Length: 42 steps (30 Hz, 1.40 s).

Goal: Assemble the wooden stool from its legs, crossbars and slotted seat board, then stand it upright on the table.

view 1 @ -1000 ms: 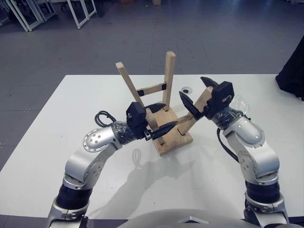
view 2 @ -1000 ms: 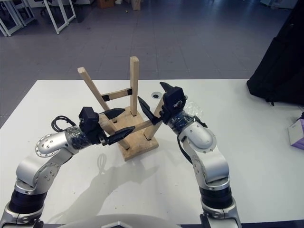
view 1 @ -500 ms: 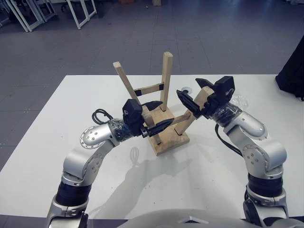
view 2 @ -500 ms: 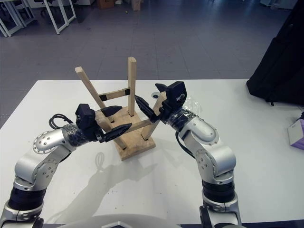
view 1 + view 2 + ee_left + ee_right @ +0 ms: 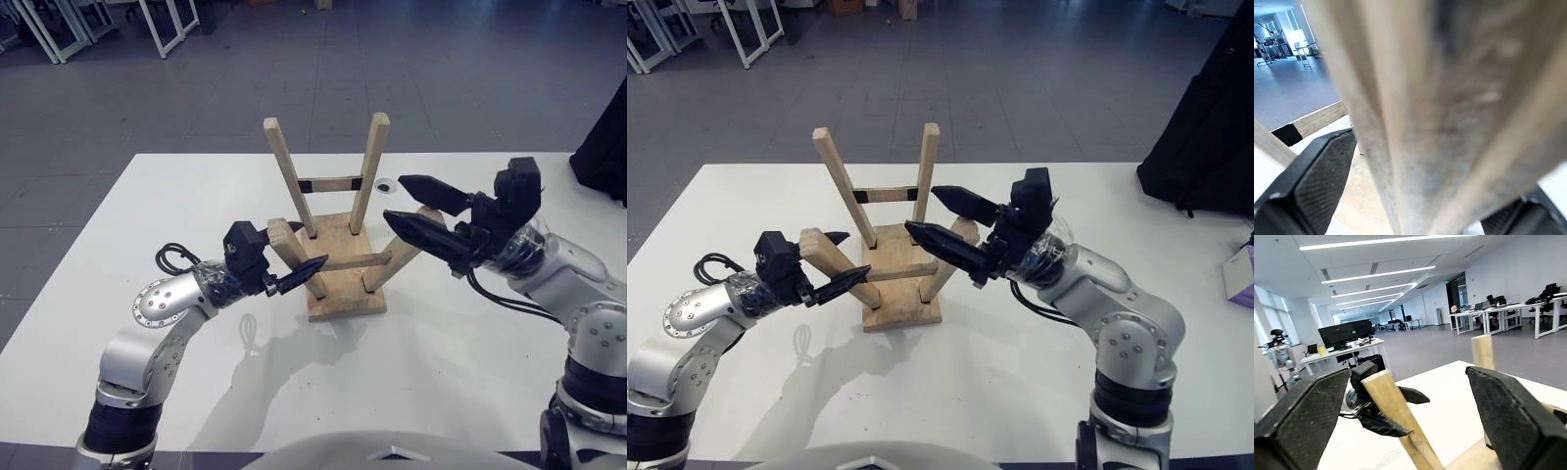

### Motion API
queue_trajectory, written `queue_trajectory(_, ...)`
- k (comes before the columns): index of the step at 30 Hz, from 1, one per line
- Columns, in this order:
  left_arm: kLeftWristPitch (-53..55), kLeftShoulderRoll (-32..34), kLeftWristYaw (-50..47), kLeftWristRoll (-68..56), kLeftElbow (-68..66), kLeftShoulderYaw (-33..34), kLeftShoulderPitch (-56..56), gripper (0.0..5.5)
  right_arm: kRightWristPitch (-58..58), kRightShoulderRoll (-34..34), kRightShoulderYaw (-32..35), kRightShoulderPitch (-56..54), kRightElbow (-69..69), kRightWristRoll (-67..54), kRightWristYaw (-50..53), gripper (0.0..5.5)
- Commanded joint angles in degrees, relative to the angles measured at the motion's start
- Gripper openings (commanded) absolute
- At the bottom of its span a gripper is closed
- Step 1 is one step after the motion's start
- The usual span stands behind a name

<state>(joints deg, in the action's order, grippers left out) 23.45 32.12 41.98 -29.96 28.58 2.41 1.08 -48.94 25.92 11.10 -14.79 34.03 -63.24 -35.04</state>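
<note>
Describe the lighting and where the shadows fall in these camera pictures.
Left eye view: a soft grey shadow of the upturned pale wooden stool falls on the white table toward the robot, so the light likely comes from above and ahead. Right wrist view: long white ceiling light strips glow bright overhead.

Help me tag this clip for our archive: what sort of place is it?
Probably an open-plan office or lab: rows of desks with monitors, office chairs, and long ceiling light strips beyond the white table.
</note>
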Motion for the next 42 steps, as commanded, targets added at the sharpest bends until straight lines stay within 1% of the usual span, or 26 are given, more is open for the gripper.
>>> queue_trajectory(1, -1.8, 0.6, -0.9, 3.0, -3.5, 0.7, -0.5, 3.59, -1.1, 4.3, -0.4, 1.0, 1.8, -3.2, -3.9, 4.32)
queue_trajectory(5, -3.9, 0.3, -2.5, 6.6, -7.8, 0.4, -1.4, 3.59, -2.0, 7.2, -2.5, 0.9, 3.0, -5.7, -6.9, 4.32)
queue_trajectory(10, -7.2, -0.1, -3.4, 9.8, -13.7, 0.2, -1.7, 3.59, -1.5, 6.8, -5.1, -1.7, 3.4, -8.6, -5.6, 4.32)
queue_trajectory(14, -9.8, 0.5, -3.6, 11.6, -17.5, 0.3, -1.7, 3.59, 1.8, 4.8, -1.5, -7.9, -2.5, -11.8, -1.6, 4.32)
queue_trajectory(16, -10.3, 0.7, -3.8, 12.1, -18.0, 0.3, -2.0, 3.59, 3.2, 4.8, 2.3, -10.6, -7.6, -15.2, -0.2, 4.32)
queue_trajectory(18, -10.4, 1.1, -3.8, 12.1, -18.4, 0.6, -1.9, 3.59, 4.6, 5.3, 4.8, -12.9, -12.8, -14.6, 1.0, 4.32)
queue_trajectory(19, -10.5, 1.3, -4.0, 12.4, -18.7, 0.7, -1.7, 3.59, 6.0, 5.7, 3.3, -13.4, -14.8, -9.8, 1.0, 4.32)
queue_trajectory(20, -10.6, 1.5, -4.2, 12.7, -19.1, 0.7, -1.5, 3.59, 8.0, 5.6, 0.3, -13.6, -17.1, -3.0, 1.9, 4.32)
queue_trajectory(22, -10.7, 1.7, -4.3, 13.1, -19.8, 0.7, -1.6, 3.59, 10.3, 4.0, -4.4, -13.7, -20.7, 5.4, 3.3, 4.32)
queue_trajectory(25, -10.5, 1.5, -4.2, 13.2, -19.6, 0.5, -1.5, 3.59, 19.6, -0.2, -16.0, -13.7, -28.0, 23.6, 4.4, 4.32)
queue_trajectory(28, -10.4, 1.5, -3.7, 13.3, -20.3, -0.2, -2.3, 3.59, 26.0, -3.8, -22.7, -12.5, -31.6, 33.1, 2.4, 4.32)
queue_trajectory(30, -10.5, 1.4, -3.5, 13.4, -20.7, -0.5, -2.5, 3.59, 28.0, -4.8, -25.1, -11.4, -32.0, 35.5, -0.5, 4.32)
queue_trajectory(32, -10.6, 1.4, -3.5, 13.4, -21.0, -0.6, -2.3, 3.59, 27.2, -4.5, -25.8, -9.6, -29.2, 33.7, -5.6, 4.32)
queue_trajectory(34, -10.7, 1.2, -3.6, 13.4, -21.6, -0.4, -2.0, 3.59, 24.6, -2.7, -26.0, -8.1, -25.1, 29.9, -11.9, 4.32)
queue_trajectory(36, -10.9, 0.9, -3.8, 13.7, -22.2, -0.3, -1.9, 3.59, 23.5, -0.9, -27.0, -7.7, -23.3, 30.3, -15.7, 4.32)
queue_trajectory(42, -11.2, 0.0, -4.6, 14.4, -22.8, 0.0, -1.9, 3.59, 19.9, -2.0, -29.0, -8.0, -16.1, 30.9, -15.4, 4.32)
